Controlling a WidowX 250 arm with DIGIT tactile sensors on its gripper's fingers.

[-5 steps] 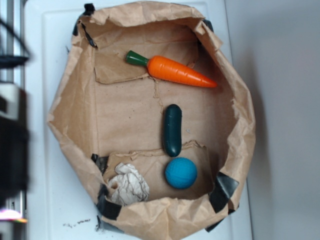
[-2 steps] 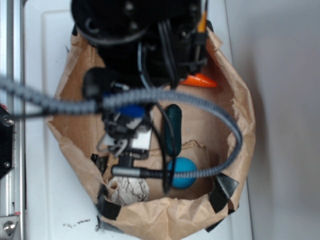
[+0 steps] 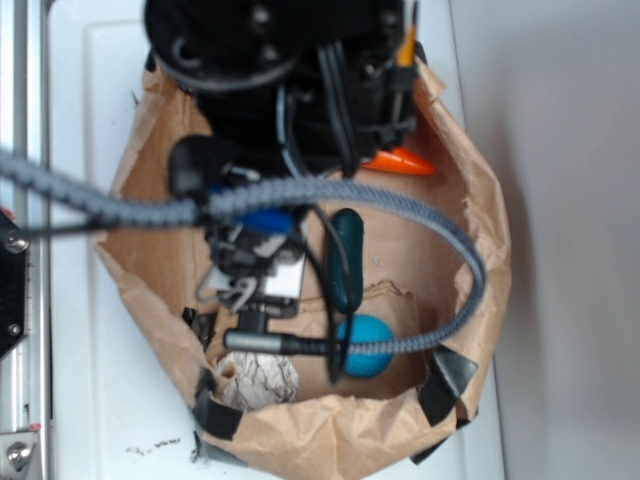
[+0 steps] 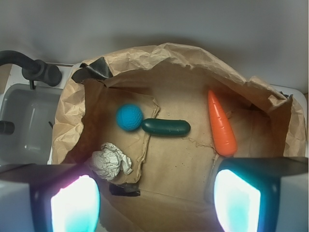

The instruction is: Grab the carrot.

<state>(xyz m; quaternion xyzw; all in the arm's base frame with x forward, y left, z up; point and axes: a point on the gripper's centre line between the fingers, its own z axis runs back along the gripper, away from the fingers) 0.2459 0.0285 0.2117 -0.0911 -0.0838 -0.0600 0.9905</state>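
Your fingers (image 4: pixel 154 198) were spread apart, gripping nothing, above the paper-lined box (image 4: pixel 270 99). The carrot (image 4: pixel 221 124) lay right, apart from the pickle (image 4: pixel 166 127), blue ball (image 4: pixel 129 117) and crumpled paper (image 4: pixel 111 162) further left.

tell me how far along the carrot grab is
Early stage. Done: the arm is over the paper-lined box, and the wrist view looks down into it. In hand: nothing; the gripper is open with its fingers wide apart and empty. Left: the carrot lies untouched near the right finger, apart from the pickle, so lowering, closing and lifting remain.
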